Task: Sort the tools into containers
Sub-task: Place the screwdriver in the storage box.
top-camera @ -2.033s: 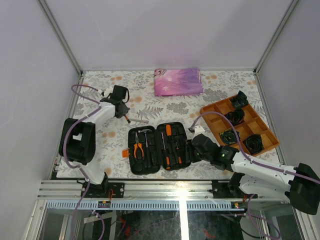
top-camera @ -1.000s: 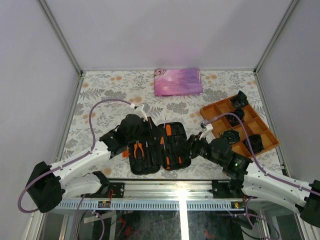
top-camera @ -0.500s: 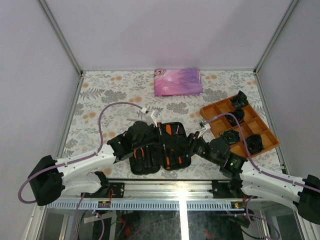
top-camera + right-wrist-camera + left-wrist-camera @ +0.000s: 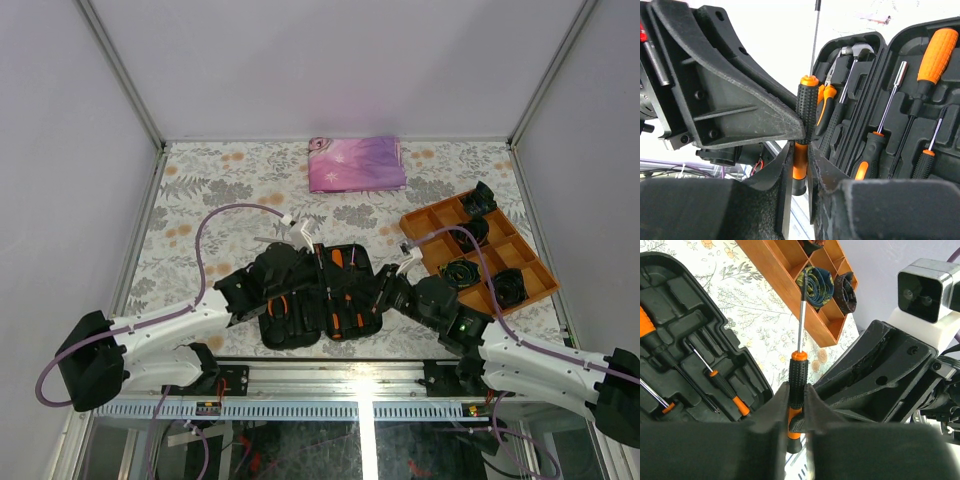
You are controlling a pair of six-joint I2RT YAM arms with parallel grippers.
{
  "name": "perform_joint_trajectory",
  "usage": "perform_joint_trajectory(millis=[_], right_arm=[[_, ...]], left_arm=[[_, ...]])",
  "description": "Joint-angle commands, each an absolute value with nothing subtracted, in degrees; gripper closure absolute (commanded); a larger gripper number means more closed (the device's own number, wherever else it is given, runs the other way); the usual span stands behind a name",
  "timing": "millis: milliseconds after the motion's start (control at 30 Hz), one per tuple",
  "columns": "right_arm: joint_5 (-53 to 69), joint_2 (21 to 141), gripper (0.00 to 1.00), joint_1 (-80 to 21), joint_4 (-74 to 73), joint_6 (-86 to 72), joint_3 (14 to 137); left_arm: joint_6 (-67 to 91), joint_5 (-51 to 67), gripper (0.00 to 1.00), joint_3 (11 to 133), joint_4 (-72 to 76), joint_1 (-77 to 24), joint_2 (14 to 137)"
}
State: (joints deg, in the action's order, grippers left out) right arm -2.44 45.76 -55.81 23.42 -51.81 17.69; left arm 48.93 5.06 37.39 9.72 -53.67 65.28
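Observation:
An orange-and-black screwdriver stands upright between both grippers, shaft up. My left gripper is shut on its black grip. My right gripper is shut lower down, on the orange end of the same screwdriver. The two grippers meet above the right near part of the open black tool case, where the top view hides the screwdriver. In the case lie pliers, a hammer and several screwdrivers.
An orange divided tray with black coiled bundles stands at the right, also seen as the tray in the left wrist view. A folded pink-purple cloth lies at the back. The left arm stretches across the case's left half.
My left arm brought the screwdriver from the back left over the case to the right gripper. The right gripper's fingers have closed on its handle in the last half second.

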Motion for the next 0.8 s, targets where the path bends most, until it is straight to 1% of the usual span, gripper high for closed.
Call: perform_joint_trajectory(millis=[0, 100, 167, 300, 533, 767], right_arm=[[-5.7, 44.2, 0.9, -56.1, 20.3, -52.1, 19.5], [-7.5, 42.7, 0.95, -56.1, 15.6, -51.3, 20.4], [-8.9, 41.8, 0.98, -56.1, 11.1, -50.1, 21.7], [-11.5, 40.8, 1.0, -56.2, 1.9, -47.5, 23.9], [-12.1, 41.7, 1.0, -56.2, -6.3, -44.7, 26.3], [-6.7, 46.2, 1.0, -56.1, -6.9, -43.6, 26.6]], left_arm=[[50.0, 2.7, 0.78, 37.5, 13.3, -54.3, 64.0], [49.8, 1.7, 0.65, 37.4, 12.2, -54.3, 63.1], [49.4, 0.7, 0.58, 37.4, 11.1, -54.3, 62.4], [48.1, -1.4, 0.48, 37.8, 7.8, -54.3, 60.9], [46.2, -6.3, 0.44, 39.0, 0.1, -53.6, 58.7], [46.4, -8.2, 0.44, 39.1, -6.0, -51.5, 58.2]])
